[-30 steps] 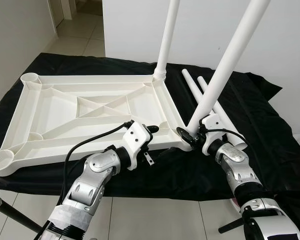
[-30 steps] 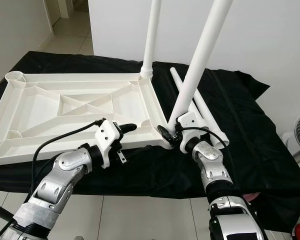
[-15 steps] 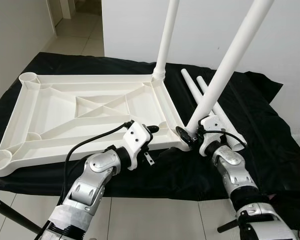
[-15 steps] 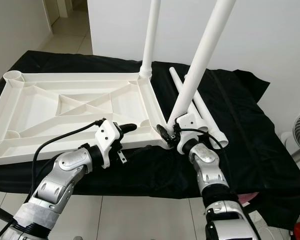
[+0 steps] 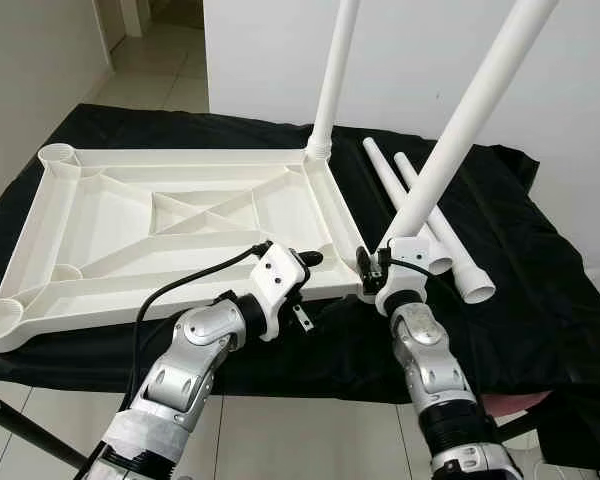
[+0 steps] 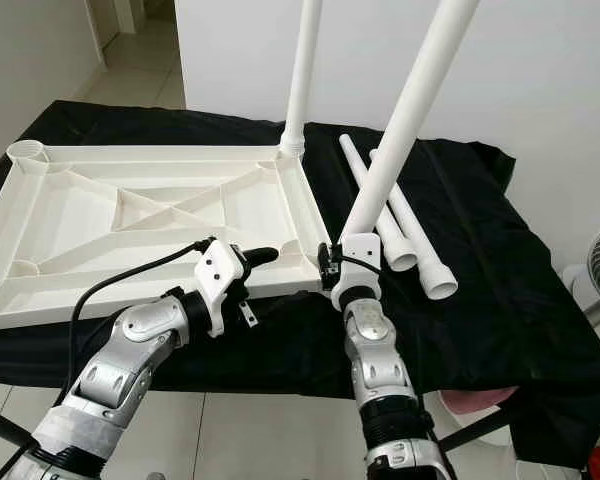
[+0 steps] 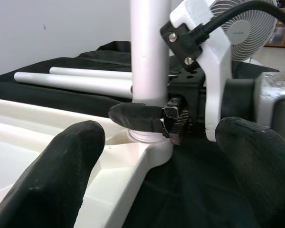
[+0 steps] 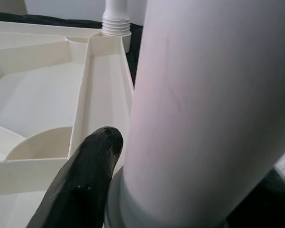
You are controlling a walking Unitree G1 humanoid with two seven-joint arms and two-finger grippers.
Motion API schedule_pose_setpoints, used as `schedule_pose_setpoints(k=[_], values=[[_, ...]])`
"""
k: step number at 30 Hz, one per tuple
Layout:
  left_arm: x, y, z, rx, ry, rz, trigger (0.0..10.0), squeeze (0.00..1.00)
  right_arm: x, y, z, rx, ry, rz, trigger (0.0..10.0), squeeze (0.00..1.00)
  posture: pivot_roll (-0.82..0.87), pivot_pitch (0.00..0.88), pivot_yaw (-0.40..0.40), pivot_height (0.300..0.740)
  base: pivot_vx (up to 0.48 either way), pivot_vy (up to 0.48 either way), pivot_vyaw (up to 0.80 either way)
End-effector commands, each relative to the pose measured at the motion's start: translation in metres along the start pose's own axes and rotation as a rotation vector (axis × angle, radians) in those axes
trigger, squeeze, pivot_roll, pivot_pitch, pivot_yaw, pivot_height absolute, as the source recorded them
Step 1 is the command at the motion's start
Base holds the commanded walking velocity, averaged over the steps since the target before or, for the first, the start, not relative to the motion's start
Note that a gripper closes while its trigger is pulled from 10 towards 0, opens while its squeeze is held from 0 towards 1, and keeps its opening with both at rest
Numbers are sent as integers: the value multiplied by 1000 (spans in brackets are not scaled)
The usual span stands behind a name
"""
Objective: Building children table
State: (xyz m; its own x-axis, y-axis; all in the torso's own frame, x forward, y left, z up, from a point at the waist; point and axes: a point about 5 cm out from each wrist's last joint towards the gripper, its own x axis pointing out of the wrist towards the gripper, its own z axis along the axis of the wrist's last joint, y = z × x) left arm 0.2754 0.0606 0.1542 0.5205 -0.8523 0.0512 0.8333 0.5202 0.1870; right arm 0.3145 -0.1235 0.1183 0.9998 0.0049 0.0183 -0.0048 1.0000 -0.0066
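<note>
The black-draped worktop [image 5: 540, 250] carries the white tabletop panel [image 5: 170, 215], upside down with its ribbed underside up, lying ahead of both tools. One leg [image 5: 332, 80] already stands upright in the panel's far right corner socket. A second leg [image 5: 460, 130] leans at a slant, its lower end at the near right corner socket [image 7: 147, 142]; the right tool [image 6: 338, 268] is clenched around that lower end, one finger [image 8: 85, 183] pressed against the tube. Two spare legs [image 5: 430, 215] lie on the cloth beyond the right tool. The left tool [image 5: 302, 265] rests at the panel's near edge, just beside the right tool, its fingers [image 7: 61, 166] spread and grasping nothing. By my reading, one leg is seated, the second is being fitted, and two sockets on the far side from the right tool remain unfilled.
</note>
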Motion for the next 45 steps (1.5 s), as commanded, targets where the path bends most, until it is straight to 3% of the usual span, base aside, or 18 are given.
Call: schedule_pose_setpoints(k=[1, 12, 13, 19, 22, 23, 24, 25, 34, 35, 45], values=[[3, 0, -1, 0, 2, 11, 10000, 0, -5, 2, -11, 36, 71, -12, 10000, 0, 32, 1, -93, 740, 0, 0, 0], [2, 1, -1, 4, 2, 12, 10000, 0, -9, 9, -4, 16, 37, 56, 10000, 4, 36, 3, -96, 740, 0, 0, 0], [2, 1, 0, 3, 1, 12, 10000, 0, -9, 8, -3, 20, 26, 67, 10000, 1000, 37, 5, -97, 740, 0, 0, 0], [3, 1, -1, 3, 1, 11, 10000, 0, -8, 5, 1, 33, 0, 100, 10000, 1000, 37, 6, -99, 740, 0, 0, 0], [3, -1, -1, 3, 3, 3, 10000, 0, -4, -4, 5, 17, -16, 144, 10000, 1000, 37, 4, -99, 740, 0, 0, 0], [4, -2, -2, 3, 4, -2, 10000, 0, -1, -10, 9, -9, -37, 192, 10000, 0, 37, 2, -97, 740, 0, 0, 0], [4, -2, -2, 3, 4, -2, 10000, 0, -1, -10, 9, -9, -37, 192, 10000, 0, 37, 2, -97, 740, 0, 0, 0], [4, -4, -3, 0, 10, -13, 10000, 0, 6, -20, 13, -39, -52, 308, 10000, 0, 39, 0, -97, 740, 0, 0, 0], [2, -10, -8, 1, 47, -48, 10000, 0, 18, -36, 10, -131, -29, 458, 10000, 0, 49, 0, -98, 740, 0, 0, 0], [2, -10, -9, -3, 56, -51, 10000, 0, 20, -35, 7, -156, -18, 521, 10000, 0, 52, 0, -99, 740, 0, 0, 0], [2, -12, -10, 6, 60, -58, 10000, 0, 27, -32, 3, -144, -4, 640, 10000, 0, 60, 0, -99, 740, 0, 0, 0]])
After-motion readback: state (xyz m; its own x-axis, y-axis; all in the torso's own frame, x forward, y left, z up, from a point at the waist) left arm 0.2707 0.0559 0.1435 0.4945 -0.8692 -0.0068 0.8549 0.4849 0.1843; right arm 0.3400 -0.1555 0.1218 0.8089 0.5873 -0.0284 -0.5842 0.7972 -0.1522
